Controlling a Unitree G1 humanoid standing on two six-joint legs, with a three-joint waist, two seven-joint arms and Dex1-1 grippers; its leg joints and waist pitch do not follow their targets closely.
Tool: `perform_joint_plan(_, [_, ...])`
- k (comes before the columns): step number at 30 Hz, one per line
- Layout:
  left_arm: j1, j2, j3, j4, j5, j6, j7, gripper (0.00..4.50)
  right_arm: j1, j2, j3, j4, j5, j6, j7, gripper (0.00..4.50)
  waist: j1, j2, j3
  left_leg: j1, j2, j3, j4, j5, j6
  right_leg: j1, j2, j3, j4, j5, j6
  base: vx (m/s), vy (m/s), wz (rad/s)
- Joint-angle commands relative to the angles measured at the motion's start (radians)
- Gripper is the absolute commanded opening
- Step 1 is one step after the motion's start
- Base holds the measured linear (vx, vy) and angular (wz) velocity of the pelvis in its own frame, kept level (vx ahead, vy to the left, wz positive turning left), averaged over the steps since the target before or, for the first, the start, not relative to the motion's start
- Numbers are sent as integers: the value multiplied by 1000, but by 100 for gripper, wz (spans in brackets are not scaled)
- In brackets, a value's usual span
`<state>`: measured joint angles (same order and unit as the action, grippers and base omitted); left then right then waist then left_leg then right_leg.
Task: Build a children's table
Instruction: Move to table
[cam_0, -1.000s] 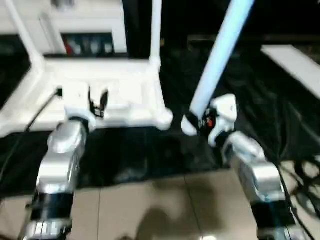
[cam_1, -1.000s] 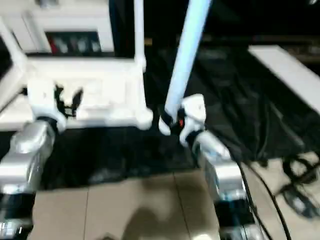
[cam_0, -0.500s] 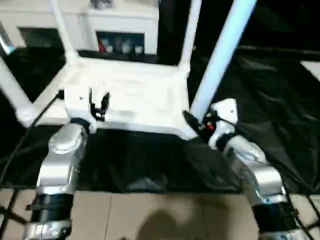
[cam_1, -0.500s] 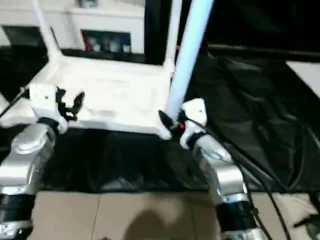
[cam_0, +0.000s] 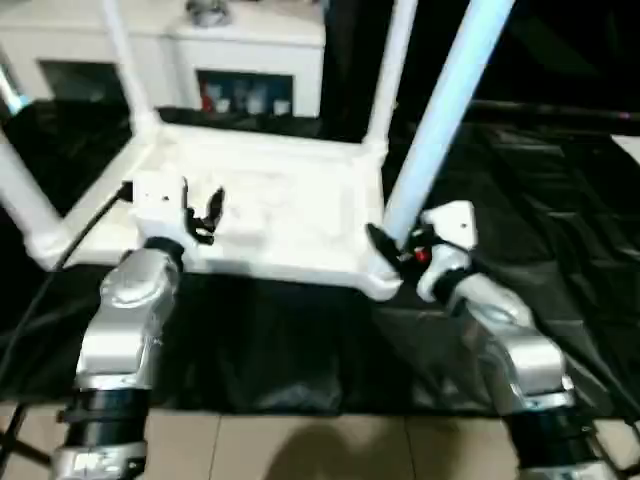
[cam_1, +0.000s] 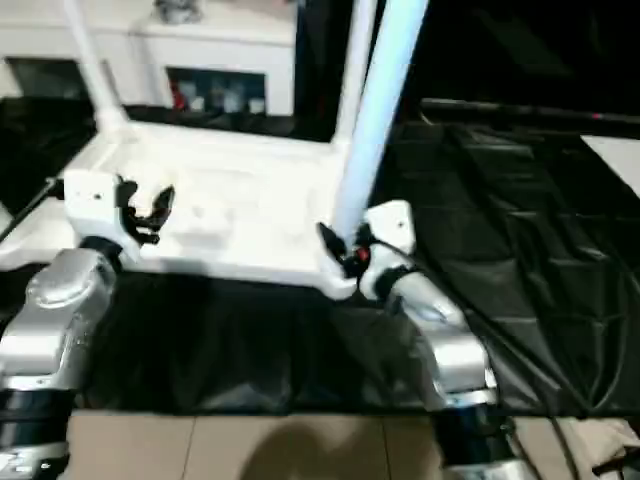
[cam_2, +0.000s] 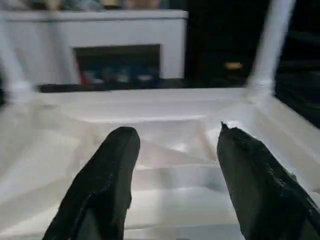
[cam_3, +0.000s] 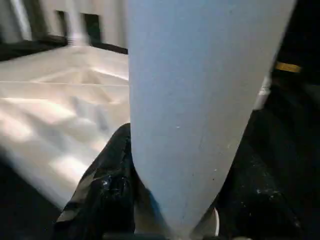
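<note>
Black sheeting (cam_0: 560, 230) underlies the upturned tabletop (cam_0: 270, 215); a white cabinet (cam_0: 240, 60) stands behind it. Right gripper (cam_0: 392, 248) clamps a leg (cam_0: 440, 110) at the tabletop's corner; left gripper (cam_0: 200, 212) hovers spread.

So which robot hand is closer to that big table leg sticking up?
The right. The right gripper is closed around the leg near its bottom end, at the tabletop's near corner. The left gripper hovers open over the tabletop's other side, well apart from that leg.

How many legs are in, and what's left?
Three legs already stand in the upturned tabletop: two at the back and one near left. The right tool holds the fourth leg at the near right corner; seating it remains. The left tool hovers open.
</note>
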<state>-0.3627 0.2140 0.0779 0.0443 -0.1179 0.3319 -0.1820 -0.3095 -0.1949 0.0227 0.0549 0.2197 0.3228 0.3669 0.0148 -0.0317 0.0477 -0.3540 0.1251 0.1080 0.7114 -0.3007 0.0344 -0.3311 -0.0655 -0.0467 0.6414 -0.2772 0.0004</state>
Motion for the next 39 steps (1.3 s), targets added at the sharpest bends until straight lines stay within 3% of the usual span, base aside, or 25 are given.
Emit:
perform_joint_plan(1, [-5,15,10,-7,-6,12,-9,287,-8,10,-3,-4,0,2,-5,186,37,21,-72,-101,62,-18,-61,177,21,144,-124,80,-92,67,-370,105,21,-3])
perform_joint_plan(2, [-5,16,8,-7,-6,14,-10,287,-8,12,-6,-4,3,5,-3,186,28,37,-76,-79,67,-8,-108,241,19,125,-72,33,-73,105,-330,105,21,-3])
perform_joint_plan(3, [-5,17,6,-7,-7,14,-11,287,-7,16,-10,-5,3,11,-7,186,-44,76,-74,130,167,-114,-161,230,187,-70,9,-35,48,-39,-179,144,22,-1])
perform_joint_plan(4, [-6,17,5,-7,-7,14,-11,287,-7,16,-11,-5,3,12,-8,186,-44,76,-74,130,167,-114,-161,230,187,-70,9,-35,48,-39,-179,143,5,5])
perform_joint_plan(5, [-6,19,4,-8,-8,13,-11,287,-7,18,-14,-6,2,17,-11,186,-40,63,-81,150,195,-134,-147,314,376,-123,-23,-21,95,-64,-25,143,5,5])
perform_joint_plan(7, [-10,21,2,-3,-7,14,-19,287,-9,19,-15,-3,-1,16,-16,186,-34,44,-74,129,159,-85,-157,307,403,-139,-31,-12,84,26,15,79,-11,5])
perform_joint_plan(8, [-11,22,0,-2,-6,15,-23,287,-9,16,-13,-3,-3,12,-18,186,-34,31,-72,116,132,-63,-153,263,382,-127,-37,-1,48,73,-13,67,-25,4])
perform_joint_plan(9, [-11,21,0,-1,-4,15,-26,287,-9,14,-12,-3,-4,9,-19,186,-21,-10,-68,58,45,-3,-125,86,283,-49,-73,39,-46,123,-91,54,-69,5])
perform_joint_plan(10, [-11,21,0,-1,-4,15,-27,287,-9,14,-12,-3,-4,9,-19,186,21,-31,-62,-4,-11,29,-46,-58,176,45,-149,131,-130,-213,-191,37,-74,9])
perform_joint_plan(11, [-12,22,-3,-1,-4,16,-33,287,-8,14,-15,-3,-1,13,-24,186,36,-27,-66,-16,1,11,-20,-41,125,68,-177,155,-145,-319,-235,37,-74,9])
perform_joint_plan(12, [-12,24,-8,0,-6,16,-39,287,-8,13,-19,-3,0,15,-25,186,44,-18,-69,-59,13,-5,4,21,52,104,-182,158,-135,-336,-298,48,-53,2])
perform_joint_plan(13, [-14,30,-20,6,-9,10,-58,287,-6,15,-30,-8,13,26,-22,186,42,-3,-60,-79,28,-14,-4,72,8,106,-168,132,-129,-273,-333,65,-39,-3])
perform_joint_plan(14, [-14,31,-21,6,-10,9,-60,287,-6,15,-31,-9,15,27,-21,186,44,11,-57,-66,40,-15,-30,85,-2,91,-154,113,-131,-253,-344,65,-39,-3])
perform_joint_plan(15, [-16,34,-24,10,-10,7,-69,287,-5,15,-33,-12,16,28,-18,186,31,41,-53,-45,61,-7,-107,117,-6,72,-95,50,-116,-232,-317,67,14,-1])
perform_joint_plan(16, [-20,35,-27,17,-17,-1,-87,287,-1,14,-37,-20,30,27,-3,186,-3,61,-46,7,96,-22,-169,-13,3,28,-17,-2,-77,-231,-250,105,44,0])
perform_joint_plan(17, [-20,35,-28,18,-18,-2,-91,287,0,14,-38,-22,32,27,0,186,-19,71,-60,63,120,-51,-179,-46,24,3,-8,-16,-46,-169,-237,105,44,0])
perform_joint_plan(18, [-24,32,-26,26,-40,-15,-121,287,3,11,-40,-29,45,34,11,186,-49,69,-64,138,162,-102,-185,-37,168,-66,-21,-26,13,-16,-192,121,31,8])
perform_joint_plan(20, [-39,46,-54,56,-80,-50,-244,287,9,-3,-54,-36,72,50,34,186,-44,53,-61,130,157,-95,-159,115,276,-84,-48,-6,8,77,-163,95,13,14])
perform_joint_plan(21, [-45,51,-64,67,-94,-60,-290,287,9,-8,-58,-36,80,55,42,186,-29,30,-66,69,92,-38,-111,283,293,-42,-96,32,-35,257,-198,87,5,11])
perform_joint_plan(22, [-56,60,-86,85,-100,-76,-352,287,9,-15,-66,-35,87,62,45,186,-1,8,-83,-21,36,-7,-92,383,246,44,-107,70,-17,495,-224,0,0,0])
perform_joint_plan(25, [-103,87,-159,159,-107,-107,-536,287,5,-43,-82,-36,103,87,65,186,16,17,-105,-21,40,-3,-89,577,129,33,-58,59,27,904,-227,0,0,0])
perform_joint_plan(27, [-150,102,-224,231,-100,-120,-683,287,7,-72,-83,-43,106,92,97,186,10,20,-86,-24,51,-2,-105,459,73,28,-60,52,7,786,-244,0,0,0])
perform_joint_plan(29, [-195,115,-287,303,-81,-136,-812,287,9,-98,-79,-51,95,91,129,186,11,49,-76,-8,73,-1,-117,274,37,18,-71,53,-14,501,-285,0,0,0])
perform_joint_plan(31, [-251,118,-333,414,-28,-187,-901,287,16,-127,-70,-63,89,96,156,186,13,50,-57,5,88,9,-139,78,-6,17,-75,56,-49,203,-311,-67,-16,2])
perform_joint_plan(39, [-391,134,-428,716,79,-385,-1046,287,52,-174,-58,-135,120,137,201,186,12,79,-56,3,90,28,-154,1,-62,28,-78,62,-75,16,-277,-42,-4,1])
